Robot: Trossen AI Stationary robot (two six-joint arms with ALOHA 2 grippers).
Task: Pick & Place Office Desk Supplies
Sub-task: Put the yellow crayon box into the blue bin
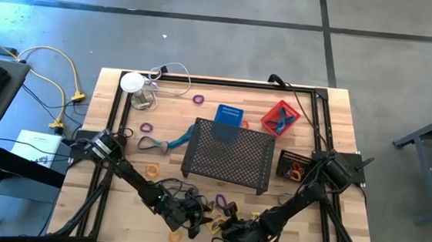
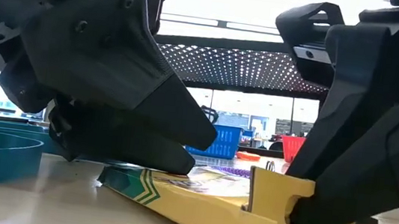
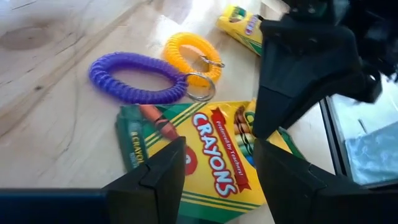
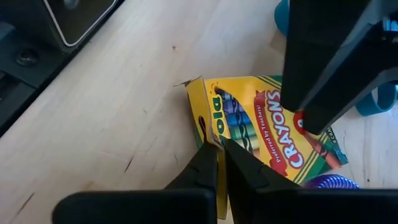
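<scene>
From above, both arms crowd the near edge of the counter (image 1: 324,215), in front of the mesh tray (image 1: 227,157): the left gripper (image 1: 193,216) and the right gripper (image 1: 232,232) meet over a crayon box (image 1: 206,226) lying among scattered loops and rings, well short of the tray. In the low view the box (image 2: 207,207) lies flat with its end flap (image 2: 276,200) lifted, and the two dark grippers lean onto it from either side, seemingly one steadying while the other takes hold. The left wrist view shows that arm's fingers (image 3: 155,177) spread, straddling the box (image 3: 217,158) without squeezing it, probably pinning it so it cannot slide; a purple coil (image 3: 134,78) and an orange coil (image 3: 189,53) lie just beyond the box. The right wrist view shows that arm's fingers (image 4: 202,168) pressed together, pinching the thin raised flap at the box's (image 4: 261,134) open end, a grip that suits thin cardboard better than spanning the whole box.
</scene>
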